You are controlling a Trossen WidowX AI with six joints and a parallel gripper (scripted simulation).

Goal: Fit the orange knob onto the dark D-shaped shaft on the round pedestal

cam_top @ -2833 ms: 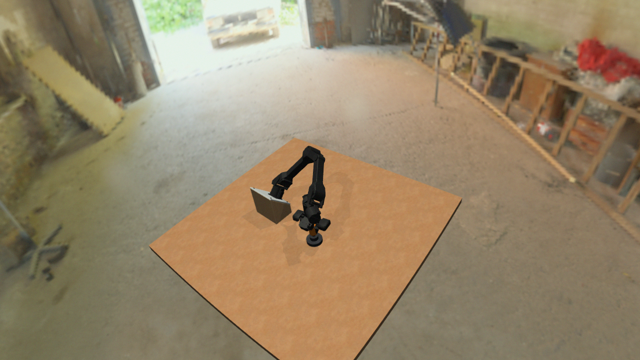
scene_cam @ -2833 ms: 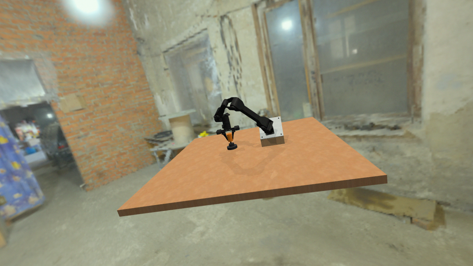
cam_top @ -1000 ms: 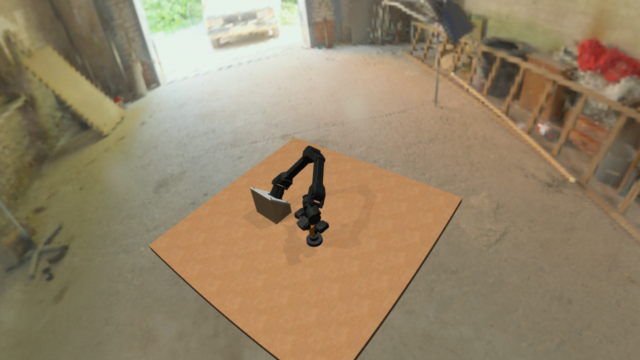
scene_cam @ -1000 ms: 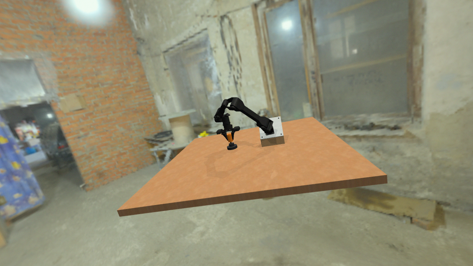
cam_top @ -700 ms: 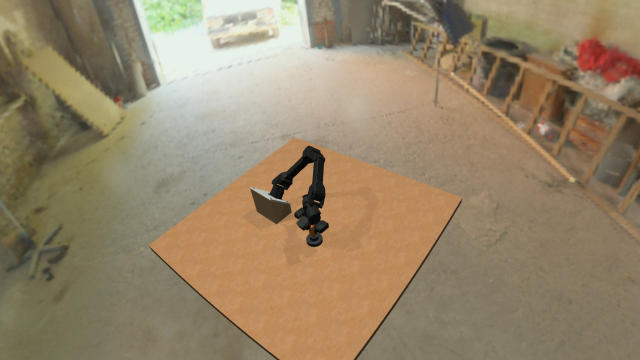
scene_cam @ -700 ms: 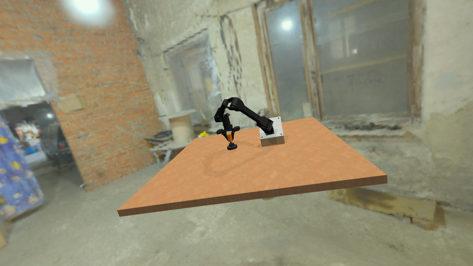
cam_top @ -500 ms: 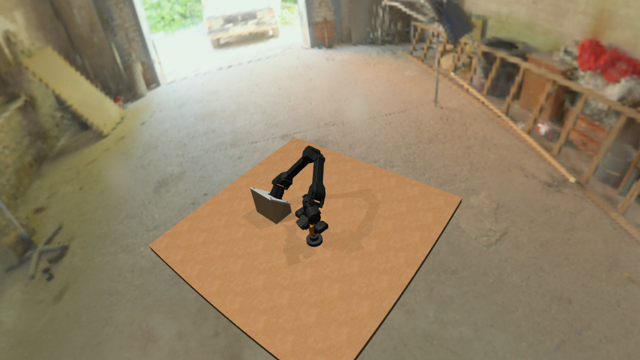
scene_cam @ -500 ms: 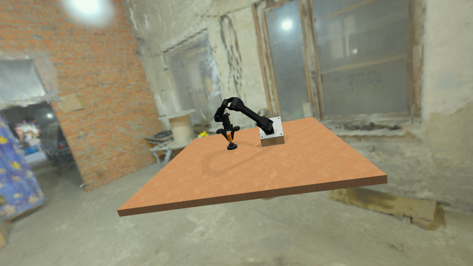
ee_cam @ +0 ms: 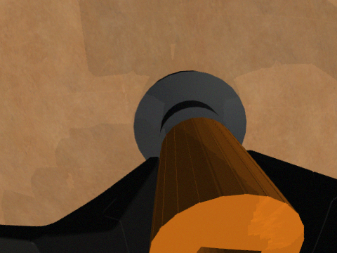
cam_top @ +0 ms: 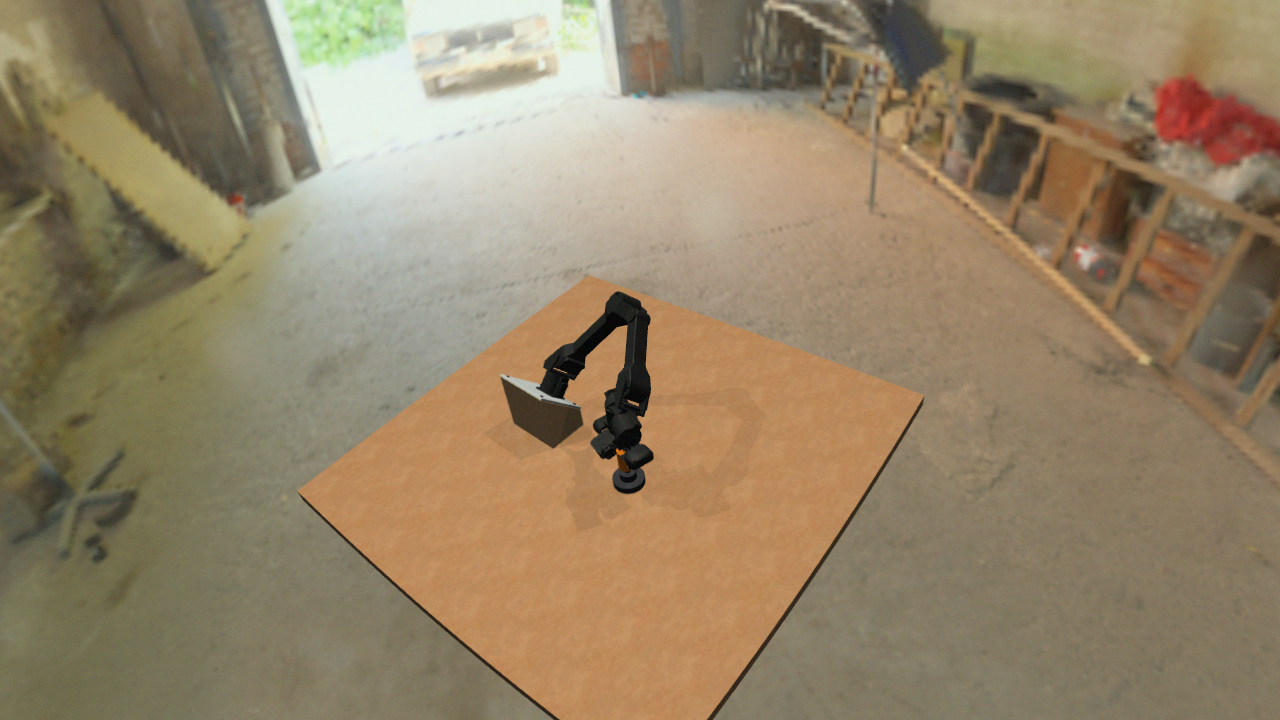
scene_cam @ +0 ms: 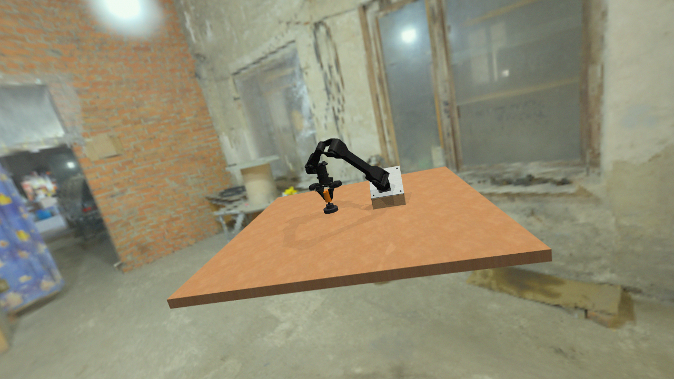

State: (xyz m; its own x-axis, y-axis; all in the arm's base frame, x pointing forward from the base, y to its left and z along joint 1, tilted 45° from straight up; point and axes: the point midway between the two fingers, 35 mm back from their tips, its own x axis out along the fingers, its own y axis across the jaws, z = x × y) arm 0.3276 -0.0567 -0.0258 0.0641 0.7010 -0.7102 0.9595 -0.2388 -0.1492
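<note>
The orange knob [cam_top: 622, 462] [scene_cam: 327, 195] [ee_cam: 210, 161] is upright between the fingers of my gripper [cam_top: 623, 459] [scene_cam: 327, 200] [ee_cam: 201, 162], which is shut on it. The dark round pedestal [cam_top: 629, 486] [scene_cam: 330, 210] [ee_cam: 189, 82] stands on the table directly below. In the exterior view, the knob's lower end is just above the pedestal's narrower raised middle. In the wrist view, the knob's near end faces the camera and its far end overlaps the raised middle. The knob hides the shaft and its flat side. I cannot tell whether the knob touches the shaft.
The wooden table top [cam_top: 590, 608] [scene_cam: 377, 249] bears the arm's base block [cam_top: 537, 416] [scene_cam: 388, 201], which has a light metal plate. The base is left of the pedestal in the top view and right of it in the exterior view. Arm shadows lie around the pedestal.
</note>
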